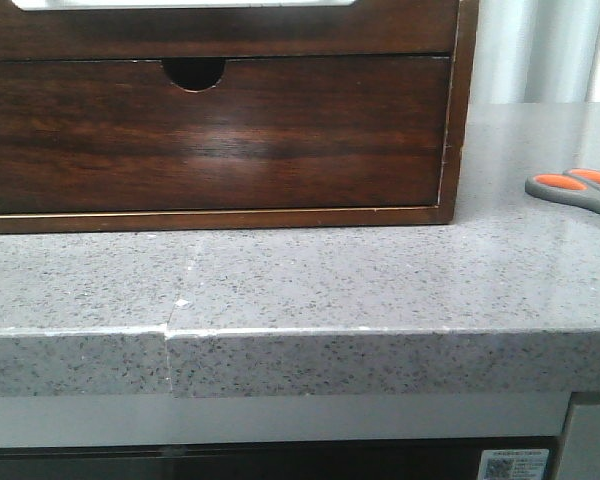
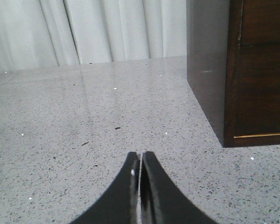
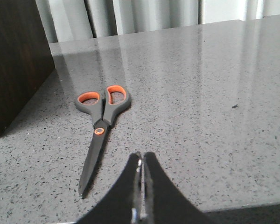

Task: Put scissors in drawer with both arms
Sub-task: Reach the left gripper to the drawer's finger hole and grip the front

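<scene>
Nothing had begun: both the left claw (image 2: 140,163) and right claw (image 3: 141,163) were clenched and empty. The scissors (image 3: 101,128) lay flat on the tabletop (image 3: 214,93) just ahead of the right claw, beside the shut drawer (image 1: 215,135). Next, the left claw probably needed to pull that drawer out.

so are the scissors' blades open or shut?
Shut. In the right wrist view the scissors lie flat on the countertop, blades together as one dark strip, finger loops side by side.

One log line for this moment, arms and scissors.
left gripper: shut, empty | right gripper: shut, empty | grey-handled, orange-lined scissors: flat on speckled grey counter, untouched
</scene>
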Robot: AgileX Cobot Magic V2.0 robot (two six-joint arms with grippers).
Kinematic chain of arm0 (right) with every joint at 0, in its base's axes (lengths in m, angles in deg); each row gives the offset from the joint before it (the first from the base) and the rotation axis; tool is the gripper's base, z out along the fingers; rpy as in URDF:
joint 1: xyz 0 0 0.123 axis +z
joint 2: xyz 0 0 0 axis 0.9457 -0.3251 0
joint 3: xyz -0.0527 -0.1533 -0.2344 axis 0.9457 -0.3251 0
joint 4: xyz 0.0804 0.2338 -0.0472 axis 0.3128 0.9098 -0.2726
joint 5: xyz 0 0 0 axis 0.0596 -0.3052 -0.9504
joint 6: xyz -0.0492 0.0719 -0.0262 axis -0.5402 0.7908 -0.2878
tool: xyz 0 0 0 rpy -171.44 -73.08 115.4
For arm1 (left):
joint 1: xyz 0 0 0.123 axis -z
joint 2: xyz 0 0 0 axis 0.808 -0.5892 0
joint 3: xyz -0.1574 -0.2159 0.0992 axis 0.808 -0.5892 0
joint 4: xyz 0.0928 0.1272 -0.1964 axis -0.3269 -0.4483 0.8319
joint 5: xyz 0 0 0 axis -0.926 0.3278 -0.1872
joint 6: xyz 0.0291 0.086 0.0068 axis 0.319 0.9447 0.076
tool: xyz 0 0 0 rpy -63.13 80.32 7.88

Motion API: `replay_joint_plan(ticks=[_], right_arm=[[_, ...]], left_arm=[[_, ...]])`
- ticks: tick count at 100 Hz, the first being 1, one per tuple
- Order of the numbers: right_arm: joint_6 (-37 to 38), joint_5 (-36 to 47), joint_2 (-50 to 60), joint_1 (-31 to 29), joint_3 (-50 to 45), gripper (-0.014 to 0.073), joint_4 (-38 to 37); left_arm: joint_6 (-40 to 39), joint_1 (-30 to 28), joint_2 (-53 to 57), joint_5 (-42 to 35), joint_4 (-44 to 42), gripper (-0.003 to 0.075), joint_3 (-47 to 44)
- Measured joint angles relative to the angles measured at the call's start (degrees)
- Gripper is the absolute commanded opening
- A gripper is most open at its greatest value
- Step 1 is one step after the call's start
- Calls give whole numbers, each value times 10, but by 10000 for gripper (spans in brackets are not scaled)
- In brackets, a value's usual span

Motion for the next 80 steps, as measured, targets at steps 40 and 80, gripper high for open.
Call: replay_joint_plan(ticks=[40,80], right_arm=[[-1,-23,0,0,0,-50,-1],[-1,-2,0,0,0,-35,-1]], left_arm=[[0,0,0,0,5,-22,0],[-3,0,0,-55,88,-22,4]])
